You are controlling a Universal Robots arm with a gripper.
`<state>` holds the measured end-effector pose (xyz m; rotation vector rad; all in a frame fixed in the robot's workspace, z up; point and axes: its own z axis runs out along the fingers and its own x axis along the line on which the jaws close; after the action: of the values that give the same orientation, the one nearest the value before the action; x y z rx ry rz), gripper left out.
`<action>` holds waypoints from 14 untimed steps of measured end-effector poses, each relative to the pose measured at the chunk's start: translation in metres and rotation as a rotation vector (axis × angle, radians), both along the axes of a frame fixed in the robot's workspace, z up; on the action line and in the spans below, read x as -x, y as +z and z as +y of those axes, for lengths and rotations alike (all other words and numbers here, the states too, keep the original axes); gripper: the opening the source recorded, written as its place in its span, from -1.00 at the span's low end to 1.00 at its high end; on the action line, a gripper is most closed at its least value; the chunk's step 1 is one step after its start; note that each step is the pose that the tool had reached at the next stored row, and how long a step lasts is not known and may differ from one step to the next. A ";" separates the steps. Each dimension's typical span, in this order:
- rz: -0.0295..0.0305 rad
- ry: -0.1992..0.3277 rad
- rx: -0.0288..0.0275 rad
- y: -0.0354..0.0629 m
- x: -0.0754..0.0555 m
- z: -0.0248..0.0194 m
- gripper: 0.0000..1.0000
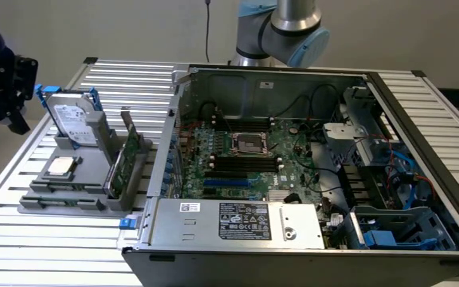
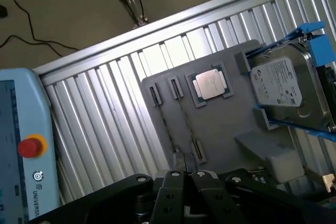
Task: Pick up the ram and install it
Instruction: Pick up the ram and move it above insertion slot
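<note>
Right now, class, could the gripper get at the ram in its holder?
Probably yes: the ram stands uncovered in the grey holder with nothing over it, though the gripper is shut.

The hard drive (image 2: 286, 90) on the gray tray (image 2: 226, 124) runs past the picture's edge; so does the teach pendant (image 2: 23, 145), well apart from the tray. The gripper (image 2: 185, 170) hides the tray's nearer end.

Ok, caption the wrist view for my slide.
Shut gripper facing grey parts holder with processor and hard drive.
</note>
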<state>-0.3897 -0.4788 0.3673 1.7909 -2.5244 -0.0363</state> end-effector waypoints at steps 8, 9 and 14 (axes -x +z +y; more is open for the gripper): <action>-0.0001 0.145 0.0000 -0.0039 0.000 0.0000 -0.79; 0.0000 0.163 0.0000 -0.0044 0.000 0.0000 -0.79; 0.0000 0.254 0.0000 -0.0055 0.000 0.0000 -0.79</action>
<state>-0.3898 -0.4788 0.3618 2.0943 -2.2757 -0.0269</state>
